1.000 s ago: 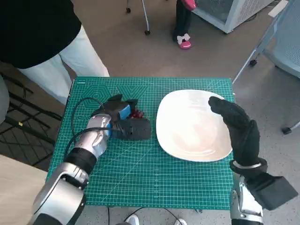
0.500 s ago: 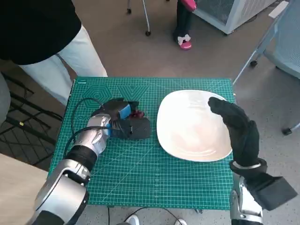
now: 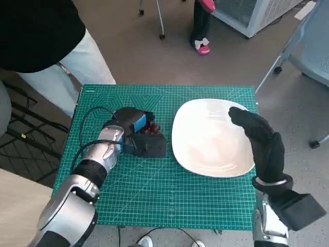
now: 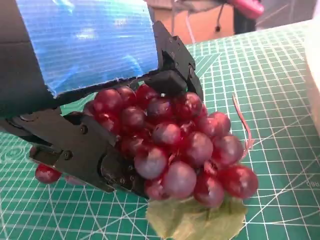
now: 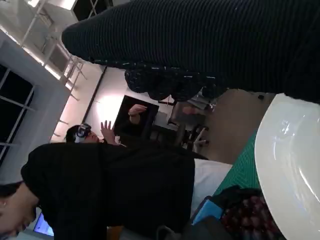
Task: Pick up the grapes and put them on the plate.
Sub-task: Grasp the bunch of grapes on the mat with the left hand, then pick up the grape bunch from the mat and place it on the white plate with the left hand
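The left hand (image 3: 134, 135) is on the mat (image 3: 154, 190), left of the plate (image 3: 211, 139), with its black fingers (image 4: 75, 150) closed round the grapes (image 4: 175, 145). The left wrist view shows the red bunch gripped from both sides, a green leaf (image 4: 192, 220) hanging beneath it and more of its grapes showing past the finger on the left. Whether the bunch has cleared the mat cannot be told; the leaf sits very close to the surface.

The right hand (image 3: 259, 139) hovers over the plate's right-hand edge. It holds nothing; how far its fingers are spread does not show clearly.

The plate is bare: no grapes on it.

Assessment: the grasp appears made, so the first part of the task is done or nearly so. The lift, the carry rightward across the mat and the release onto the plate are all outstanding.

A person in black top and pale trousers (image 3: 67, 67) stands at the table's far-left corner.
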Robot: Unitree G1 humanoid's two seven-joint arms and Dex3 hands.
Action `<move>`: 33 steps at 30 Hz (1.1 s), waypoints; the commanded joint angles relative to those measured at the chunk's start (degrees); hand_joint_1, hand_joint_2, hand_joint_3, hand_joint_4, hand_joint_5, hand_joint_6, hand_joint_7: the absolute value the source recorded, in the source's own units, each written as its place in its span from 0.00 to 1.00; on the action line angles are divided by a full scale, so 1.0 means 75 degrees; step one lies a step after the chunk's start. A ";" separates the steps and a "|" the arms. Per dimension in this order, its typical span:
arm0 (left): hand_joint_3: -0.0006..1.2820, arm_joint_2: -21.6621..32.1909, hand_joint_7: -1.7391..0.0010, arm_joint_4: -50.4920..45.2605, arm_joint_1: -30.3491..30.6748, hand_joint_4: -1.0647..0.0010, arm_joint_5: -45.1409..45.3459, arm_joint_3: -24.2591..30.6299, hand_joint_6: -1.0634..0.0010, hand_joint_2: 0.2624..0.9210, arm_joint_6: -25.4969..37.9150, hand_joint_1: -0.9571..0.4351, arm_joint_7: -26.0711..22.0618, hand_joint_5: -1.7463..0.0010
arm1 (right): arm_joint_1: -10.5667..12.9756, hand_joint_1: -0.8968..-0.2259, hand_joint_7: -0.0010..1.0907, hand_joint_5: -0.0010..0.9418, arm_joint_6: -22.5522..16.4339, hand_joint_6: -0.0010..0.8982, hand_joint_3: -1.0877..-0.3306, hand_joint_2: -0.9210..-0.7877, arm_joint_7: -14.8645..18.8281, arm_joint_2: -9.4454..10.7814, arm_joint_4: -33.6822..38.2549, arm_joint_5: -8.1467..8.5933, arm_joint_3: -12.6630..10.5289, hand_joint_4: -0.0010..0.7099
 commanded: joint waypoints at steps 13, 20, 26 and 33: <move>0.11 0.0012 0.33 0.0051 0.0028 0.48 -0.0113 0.0007 0.44 1.00 0.0181 0.69 -0.0243 0.23 | -0.0068 0.43 0.37 0.01 0.0095 0.09 0.28 0.00 -0.0005 -0.0042 0.0253 0.0036 -0.0076 0.59; 0.12 -0.0023 0.33 0.0096 -0.0011 0.48 -0.0161 -0.0005 0.45 1.00 0.0202 0.69 -0.0240 0.23 | -0.0095 0.42 0.37 0.01 0.0109 0.09 0.28 0.00 0.0000 -0.0042 0.0244 0.0054 -0.0083 0.60; 0.12 -0.0035 0.34 0.0095 -0.0042 0.48 -0.0218 0.0002 0.46 1.00 0.0199 0.69 -0.0202 0.22 | -0.0098 0.42 0.38 0.01 0.0093 0.09 0.28 0.00 0.0016 -0.0045 0.0243 0.0071 -0.0099 0.60; 0.10 -0.0012 0.35 0.0051 -0.0068 0.43 -0.0301 0.0075 0.46 1.00 0.0191 0.69 -0.0186 0.24 | -0.0128 0.42 0.38 0.01 0.0057 0.09 0.28 0.00 0.0038 -0.0041 0.0297 0.0077 -0.0108 0.60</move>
